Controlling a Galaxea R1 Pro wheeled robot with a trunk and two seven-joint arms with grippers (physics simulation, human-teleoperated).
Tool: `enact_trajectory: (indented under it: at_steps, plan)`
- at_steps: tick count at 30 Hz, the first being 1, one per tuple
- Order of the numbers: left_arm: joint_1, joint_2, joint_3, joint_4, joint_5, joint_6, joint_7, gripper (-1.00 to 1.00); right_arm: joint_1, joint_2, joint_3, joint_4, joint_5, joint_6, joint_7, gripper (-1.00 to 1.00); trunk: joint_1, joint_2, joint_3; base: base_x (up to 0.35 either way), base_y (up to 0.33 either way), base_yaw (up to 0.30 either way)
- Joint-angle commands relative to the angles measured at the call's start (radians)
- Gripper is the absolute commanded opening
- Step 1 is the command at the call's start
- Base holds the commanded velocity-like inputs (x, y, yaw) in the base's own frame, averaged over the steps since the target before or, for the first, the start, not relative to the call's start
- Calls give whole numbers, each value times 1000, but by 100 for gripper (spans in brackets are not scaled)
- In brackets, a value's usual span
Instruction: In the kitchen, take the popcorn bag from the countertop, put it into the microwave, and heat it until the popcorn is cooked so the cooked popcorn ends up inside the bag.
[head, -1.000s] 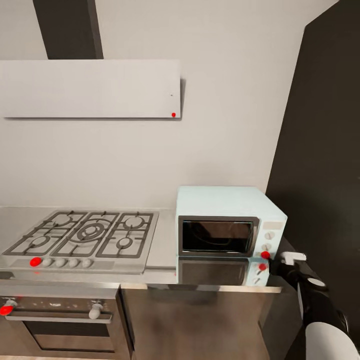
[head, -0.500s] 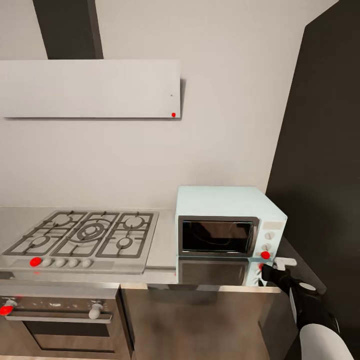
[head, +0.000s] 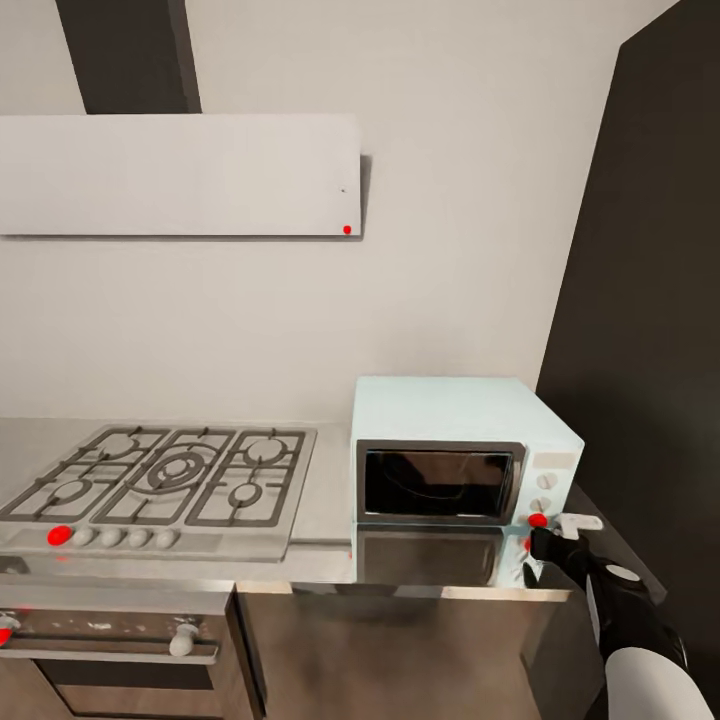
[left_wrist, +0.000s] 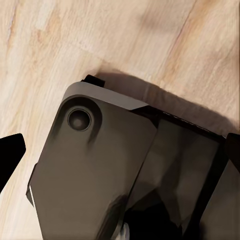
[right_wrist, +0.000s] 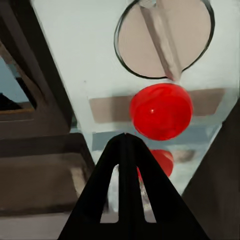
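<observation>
Right wrist: shut jaws near microwave (right_wrist: 90, 60) red button (right_wrist: 161, 111).

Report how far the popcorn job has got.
Done: the microwave door looks closed; the glass is too dark to confirm the bag inside. In hand: the right tool, fingers together, points at the red button under the knob. Left: press it, if not pressed already, and let the popcorn cook.
</observation>
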Motion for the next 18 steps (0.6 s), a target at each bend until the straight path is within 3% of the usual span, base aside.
enact_trajectory:
  at_steps: [1,7,15,18]
  plan:
    - [-1,0,-8,0,7,-2,4,100,-1,1,-5,-2,6,4,7,-100,1,-2,-2,214,0,0]
    - [-1,0,-8,0,7,-2,4,100,-1,-5,-8,0,3,4,6,-100,1,-2,-2,147,0,0]
    - [-1,0,-8,0,7,-3,4,100,-1,-6,-9,7,3,0,4,-100,1,-2,-2,11,0,0]
    - [-1,0,-8,0,7,-3,4,100,-1,-20,-9,9,3,-2,3,-100,1,-2,-2,0,0,0]
